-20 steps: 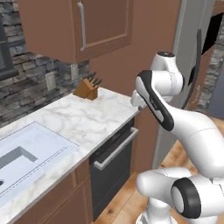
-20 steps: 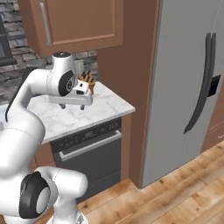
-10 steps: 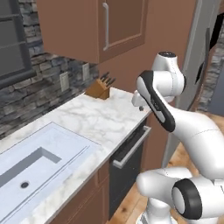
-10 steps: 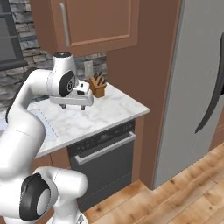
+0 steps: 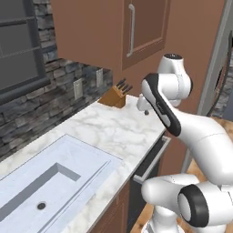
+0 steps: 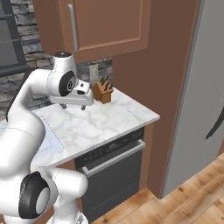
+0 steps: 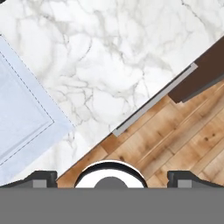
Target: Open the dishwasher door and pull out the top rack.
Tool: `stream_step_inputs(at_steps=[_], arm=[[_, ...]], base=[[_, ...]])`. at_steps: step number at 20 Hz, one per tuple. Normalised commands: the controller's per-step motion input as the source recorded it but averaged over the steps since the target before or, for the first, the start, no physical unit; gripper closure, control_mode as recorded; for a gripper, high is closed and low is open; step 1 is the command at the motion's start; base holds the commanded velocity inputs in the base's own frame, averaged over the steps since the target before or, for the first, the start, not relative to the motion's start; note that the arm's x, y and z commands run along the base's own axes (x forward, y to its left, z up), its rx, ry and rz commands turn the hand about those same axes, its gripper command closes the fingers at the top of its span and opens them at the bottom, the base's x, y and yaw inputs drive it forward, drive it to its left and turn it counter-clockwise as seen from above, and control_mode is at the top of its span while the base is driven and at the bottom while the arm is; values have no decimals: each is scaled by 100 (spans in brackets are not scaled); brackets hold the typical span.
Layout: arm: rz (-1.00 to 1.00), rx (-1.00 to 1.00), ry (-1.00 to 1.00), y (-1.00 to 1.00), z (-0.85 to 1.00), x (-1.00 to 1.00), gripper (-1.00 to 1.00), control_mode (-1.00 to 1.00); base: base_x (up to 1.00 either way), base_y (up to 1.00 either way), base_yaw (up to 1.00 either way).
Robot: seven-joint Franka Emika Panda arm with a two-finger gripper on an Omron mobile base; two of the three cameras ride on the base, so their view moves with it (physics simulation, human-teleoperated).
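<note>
**Ana:** Right base view is showing the dishwasher door (image 6: 114, 179) as a flat dark grey panel under the marble counter (image 6: 109, 120), sitting closed. A long silver bar handle (image 6: 114, 157) is running across its upper part, just below a black control strip.

**Ben:** And the gripper (image 6: 73, 106)?

**Ana:** It is hanging above the counter, well apart from the door, with its two short dark fingers spread wide and nothing between them. In the hand view the fingertips (image 7: 41, 179) are sitting at opposite lower corners, looking straight down at veined white marble.

**Ben:** What else is that camera catching?

**Ana:** The straight silver handle (image 7: 154, 100) is lying as a thin bar just beyond the counter's edge, over warm wood-plank flooring (image 7: 175, 140). A pale blue-white sink surround (image 7: 24, 113) with a fine dashed outline is filling the left side.

**Ben:** Anything on the counter?

**Ana:** A wedge-shaped wooden knife block (image 5: 113, 96) with dark handles is standing at the far end, against the rough grey stone backsplash (image 5: 50, 95). In the left base view the sink (image 5: 50, 182) is appearing as a smooth rectangular basin with a small round drain, on the near left.

**Ben:** Surroundings?

**Ana:** Brown wooden cabinets (image 6: 109, 26) with slim metal pulls are hanging above. A smooth grey refrigerator (image 6: 205, 92) is standing on the right, past a brown side panel.
</note>
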Motion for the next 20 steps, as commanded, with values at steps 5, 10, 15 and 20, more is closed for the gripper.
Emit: stream_step_inputs(at_steps=[5,10,15,20], arm=[[0,0,0,0,0,0,-100,100],[0,0,0,0,0,0,-100,100],[0,0,0,0,0,0,-100,100],[0,0,0,0,0,0,-100,100]], base=[[-7,28,0],[-16,45,0],[-16,49,-3],[-20,26,0]])
